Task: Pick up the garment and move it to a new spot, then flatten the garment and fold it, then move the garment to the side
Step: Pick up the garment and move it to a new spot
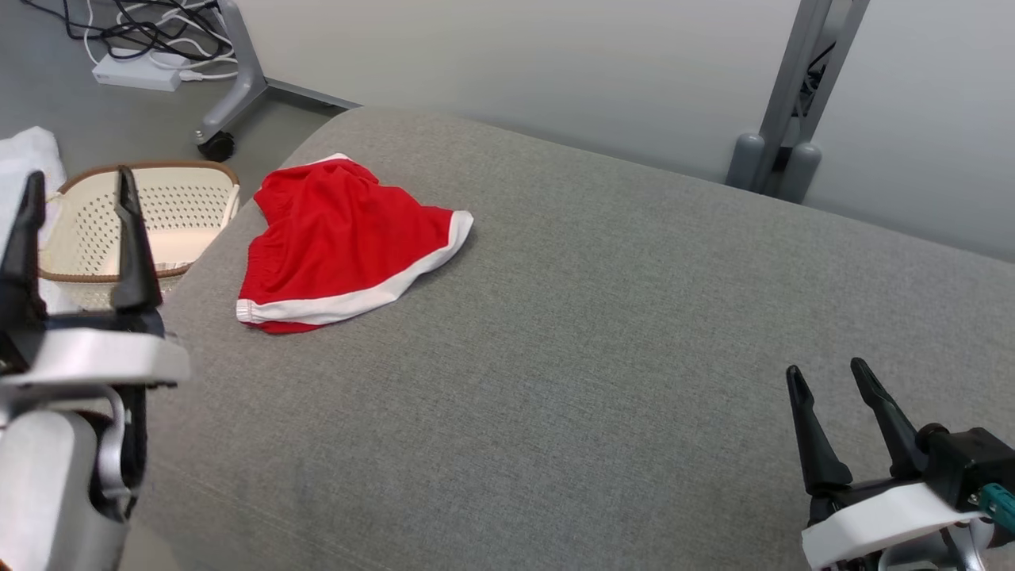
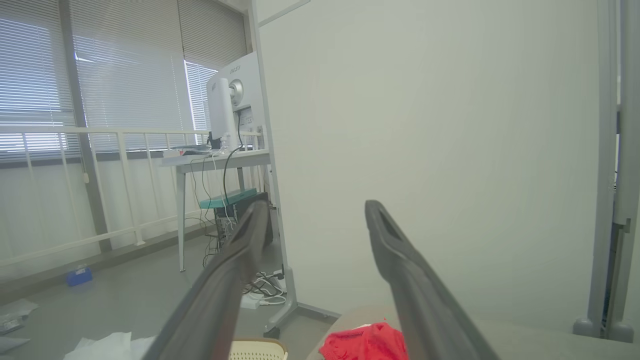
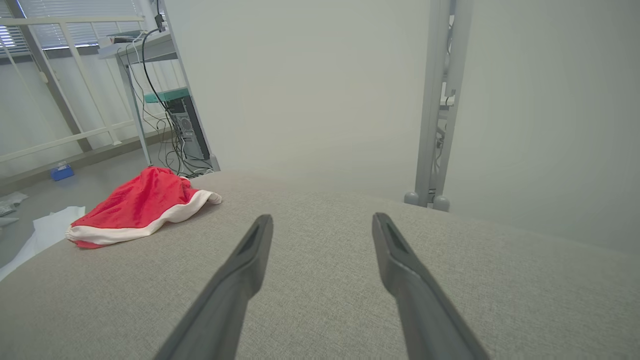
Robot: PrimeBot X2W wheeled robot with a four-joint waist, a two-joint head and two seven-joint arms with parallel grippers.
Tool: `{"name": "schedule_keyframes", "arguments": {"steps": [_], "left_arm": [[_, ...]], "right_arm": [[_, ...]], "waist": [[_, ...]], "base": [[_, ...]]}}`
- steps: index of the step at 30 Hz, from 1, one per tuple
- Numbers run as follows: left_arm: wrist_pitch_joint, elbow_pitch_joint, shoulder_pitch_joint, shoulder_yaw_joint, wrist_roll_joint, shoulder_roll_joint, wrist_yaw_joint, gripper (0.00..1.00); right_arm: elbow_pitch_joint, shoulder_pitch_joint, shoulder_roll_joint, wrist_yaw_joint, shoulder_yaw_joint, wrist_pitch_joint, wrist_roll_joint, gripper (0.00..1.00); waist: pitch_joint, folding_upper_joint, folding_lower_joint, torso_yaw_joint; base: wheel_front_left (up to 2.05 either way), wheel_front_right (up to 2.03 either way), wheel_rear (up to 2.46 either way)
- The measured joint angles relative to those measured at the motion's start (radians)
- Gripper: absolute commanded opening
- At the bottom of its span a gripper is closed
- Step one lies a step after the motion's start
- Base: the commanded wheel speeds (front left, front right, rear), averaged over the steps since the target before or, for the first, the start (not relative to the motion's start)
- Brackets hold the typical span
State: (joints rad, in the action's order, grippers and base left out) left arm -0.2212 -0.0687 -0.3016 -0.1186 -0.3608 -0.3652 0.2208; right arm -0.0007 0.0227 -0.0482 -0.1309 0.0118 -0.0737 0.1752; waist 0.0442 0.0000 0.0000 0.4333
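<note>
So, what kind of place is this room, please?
Probably an office or lab set up for robot testing: a desk with a monitor, cables and a power strip on the floor, and a grey padded worktop.

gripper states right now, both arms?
Left gripper: open, holding nothing.
Right gripper: open, holding nothing.

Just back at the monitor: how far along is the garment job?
Done: apparently nothing. The red garment lies rumpled on the grey surface, far left. In hand: nothing; left end effector and right end effector open, clear of it. Left: pick, flatten, fold, move aside.
</note>
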Motion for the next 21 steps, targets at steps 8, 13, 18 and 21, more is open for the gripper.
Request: {"name": "schedule_keyframes", "arguments": {"steps": [8,13,18,21], "left_arm": [[0.070,-0.299,-0.239,0.008,-0.067,-0.034,-0.100,1.00],[0.101,-0.502,-0.319,-0.004,-0.089,-0.039,-0.153,1.00],[0.130,-0.736,-0.371,-0.012,-0.114,-0.045,-0.207,1.00],[0.129,-0.849,-0.406,-0.016,-0.122,-0.053,-0.231,1.00]], "right_arm": [[-0.019,-0.041,0.000,0.000,0.010,0.012,-0.019,1.00],[-0.025,-0.061,0.000,0.000,0.010,0.017,-0.028,1.00],[-0.035,-0.089,0.000,0.000,0.021,0.026,-0.042,1.00],[-0.048,-0.106,0.000,0.000,0.026,0.034,-0.054,1.00]], "waist": [[0.072,0.0000,0.0000,-0.061],[0.117,0.0000,0.0000,-0.097],[0.177,0.0000,0.0001,-0.141],[0.218,0.0000,0.0000,-0.163]], "base": [[0.00,0.00,0.00],[0.00,0.00,0.00],[0.00,0.00,0.00],[0.00,0.00,0.00]]}}
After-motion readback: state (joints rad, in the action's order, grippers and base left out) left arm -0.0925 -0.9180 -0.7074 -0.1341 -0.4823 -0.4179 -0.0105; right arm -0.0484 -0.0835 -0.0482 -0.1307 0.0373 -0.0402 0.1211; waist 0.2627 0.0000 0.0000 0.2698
